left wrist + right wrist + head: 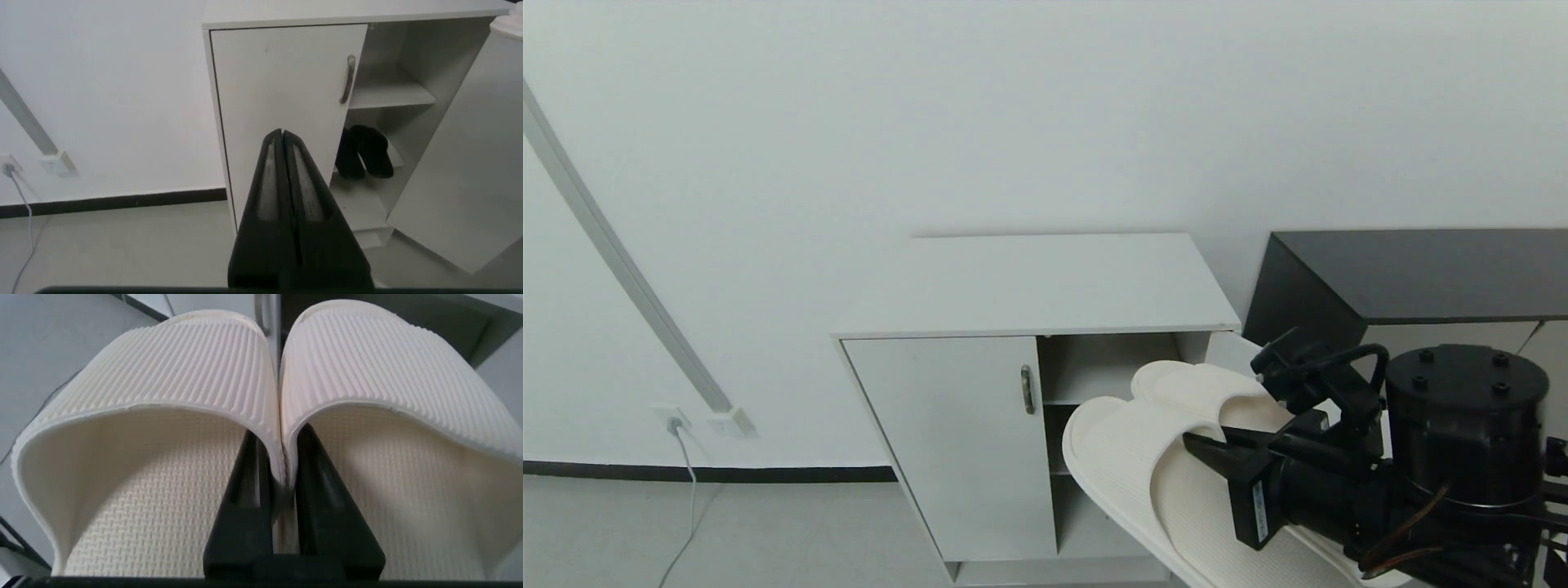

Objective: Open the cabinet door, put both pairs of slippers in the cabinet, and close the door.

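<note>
The white cabinet (1045,286) stands against the wall with its left door (956,441) closed and its right door (466,163) swung open. A pair of black slippers (365,153) lies on a shelf inside the open half. My right gripper (1205,447) is shut on a pair of white ribbed slippers (1127,457), held in the air in front of the open compartment. Its fingers (249,498) pinch the two inner edges of the white slippers (196,392) together. My left gripper (283,137) is shut and empty, pointing at the closed door from some way back.
A metal handle (1027,389) sits on the closed door's inner edge. A black-topped cabinet (1413,269) stands right of the white cabinet. A wall socket (672,420) with a cable is low on the wall at left, above bare grey floor (768,531).
</note>
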Controlling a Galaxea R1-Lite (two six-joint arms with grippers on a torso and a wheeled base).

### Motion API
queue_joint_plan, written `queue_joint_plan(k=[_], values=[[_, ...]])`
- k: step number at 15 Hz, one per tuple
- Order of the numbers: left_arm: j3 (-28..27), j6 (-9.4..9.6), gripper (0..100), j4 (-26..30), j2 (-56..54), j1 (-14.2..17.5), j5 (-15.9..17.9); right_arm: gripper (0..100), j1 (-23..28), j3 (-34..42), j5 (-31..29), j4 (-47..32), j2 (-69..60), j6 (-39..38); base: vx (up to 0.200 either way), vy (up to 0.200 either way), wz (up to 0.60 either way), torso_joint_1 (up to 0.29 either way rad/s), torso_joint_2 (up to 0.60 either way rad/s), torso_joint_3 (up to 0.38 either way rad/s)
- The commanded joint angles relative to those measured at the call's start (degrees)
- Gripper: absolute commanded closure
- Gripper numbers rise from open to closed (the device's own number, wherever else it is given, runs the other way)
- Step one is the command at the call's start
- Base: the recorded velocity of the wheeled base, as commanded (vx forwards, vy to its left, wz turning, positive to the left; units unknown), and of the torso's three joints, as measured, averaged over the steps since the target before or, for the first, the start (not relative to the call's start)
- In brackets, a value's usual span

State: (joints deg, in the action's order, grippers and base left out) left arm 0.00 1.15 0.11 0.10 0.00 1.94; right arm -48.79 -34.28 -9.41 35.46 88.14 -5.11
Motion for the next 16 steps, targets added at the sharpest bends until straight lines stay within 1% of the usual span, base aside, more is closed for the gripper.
queue_joint_plan(k=[1,4,6,16], values=[[0.0,0.0,100,-0.02,0.08,0.0,0.0,100,-0.08,0.18,0.01,0.75,0.19,0.01,0.0,0.0,0.0,0.0,0.0,0.0],[0.0,0.0,100,-0.02,0.08,0.0,0.0,100,-0.17,0.35,-0.08,1.01,0.63,0.36,0.0,0.0,0.0,0.0,0.0,0.0],[0.0,0.0,100,0.07,0.08,0.0,0.0,100,-0.26,0.44,0.01,1.01,0.81,0.89,0.0,0.0,0.0,-0.1,0.22,0.132],[0.0,-0.27,100,-0.02,0.08,0.0,-0.09,100,-0.34,1.06,-0.08,1.19,0.98,0.89,0.0,0.0,0.0,-0.206,0.52,0.306]])
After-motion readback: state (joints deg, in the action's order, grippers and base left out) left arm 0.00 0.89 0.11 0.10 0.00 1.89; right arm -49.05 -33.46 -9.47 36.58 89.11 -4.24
